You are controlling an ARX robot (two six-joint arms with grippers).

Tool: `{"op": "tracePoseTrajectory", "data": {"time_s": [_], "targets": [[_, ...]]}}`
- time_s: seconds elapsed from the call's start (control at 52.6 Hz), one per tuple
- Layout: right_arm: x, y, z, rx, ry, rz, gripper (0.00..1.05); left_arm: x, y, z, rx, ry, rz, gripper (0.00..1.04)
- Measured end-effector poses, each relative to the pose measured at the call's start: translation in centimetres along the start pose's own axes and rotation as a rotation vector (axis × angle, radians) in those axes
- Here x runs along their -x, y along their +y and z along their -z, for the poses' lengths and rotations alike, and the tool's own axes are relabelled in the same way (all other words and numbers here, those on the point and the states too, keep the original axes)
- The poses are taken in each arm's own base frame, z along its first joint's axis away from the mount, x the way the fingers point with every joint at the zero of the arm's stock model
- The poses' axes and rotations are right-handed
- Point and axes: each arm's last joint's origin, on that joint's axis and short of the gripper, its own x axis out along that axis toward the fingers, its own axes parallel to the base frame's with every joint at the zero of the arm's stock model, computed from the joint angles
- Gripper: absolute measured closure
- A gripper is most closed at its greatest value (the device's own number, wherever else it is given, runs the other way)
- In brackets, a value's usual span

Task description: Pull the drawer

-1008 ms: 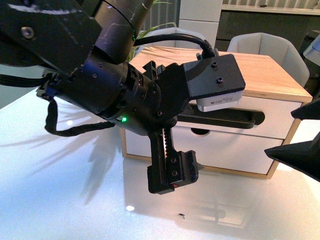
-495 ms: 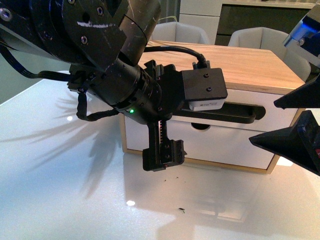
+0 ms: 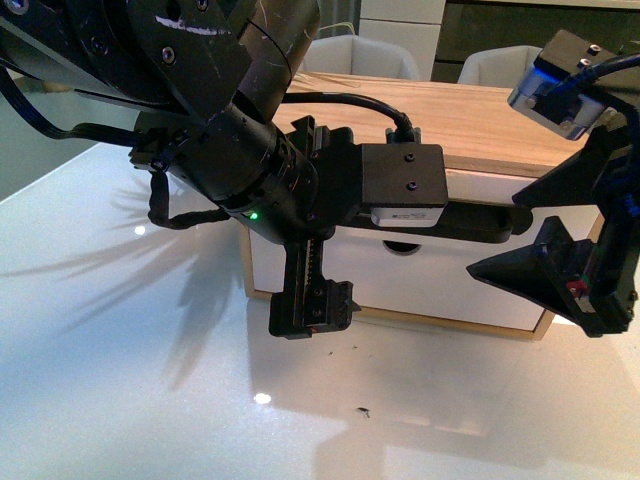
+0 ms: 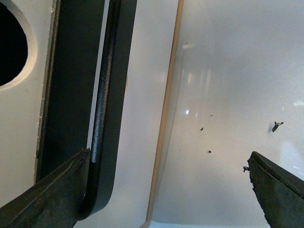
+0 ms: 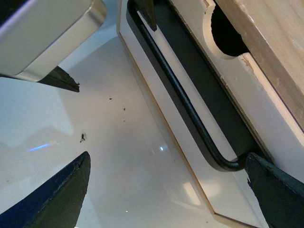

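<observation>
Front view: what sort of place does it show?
Probably an office or meeting room: pale padded chairs stand behind a glossy white table, which bears a small wooden drawer box.

Handle [image 3: 480, 222]: 9 o'clock end hidden behind left arm [image 3: 230, 150], front view.
Notch [image 3: 400, 247]: inside dark, nothing readable.
Left gripper [image 4: 170, 154]: one finger [image 4: 42, 199] overlaps handle end; contact cannot be told. Both fingers cut by frame.
Right gripper [image 5: 168, 156]: cut off at 3 o'clock edge, front view.
Speck [image 3: 362, 409]: 6 o'clock of cabinet [image 3: 500, 130]; too small to identify.
</observation>
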Motion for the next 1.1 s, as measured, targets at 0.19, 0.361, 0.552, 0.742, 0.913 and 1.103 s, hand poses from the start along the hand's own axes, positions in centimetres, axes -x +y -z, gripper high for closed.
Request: {"op": "tracePoseTrajectory", "data": {"time_s": [0.19, 0.361, 0.552, 0.742, 0.913, 1.103], "targets": [[-1.7, 0.0, -0.4, 0.012, 0.007, -0.024, 0.09, 0.2, -0.1, 0.2, -0.002, -0.006, 0.003, 0.07], [-3.3, 0.3, -0.3, 0.023, 0.041, -0.033, 0.09, 0.4, -0.1, 0.4, -0.005, -0.014, 0.007, 0.07], [-3.7, 0.8, 0.1, 0.074, 0.106, -0.096, 0.09, 0.7, -0.5, 0.4, -0.008, -0.02, 0.024, 0.07], [-2.3, 1.8, 0.3, 0.122, 0.141, -0.2, 0.09, 2.0, -2.0, 0.5, -0.041, -0.019, 0.089, 0.07], [-0.8, 3.2, 0.7, 0.157, 0.147, -0.27, 0.09, 3.4, -3.7, 0.6, -0.084, -0.035, 0.128, 0.07], [0.0, 4.6, 0.9, 0.178, 0.153, -0.315, 0.09, 4.5, -5.2, 0.8, -0.101, -0.052, 0.151, 0.07]]}}
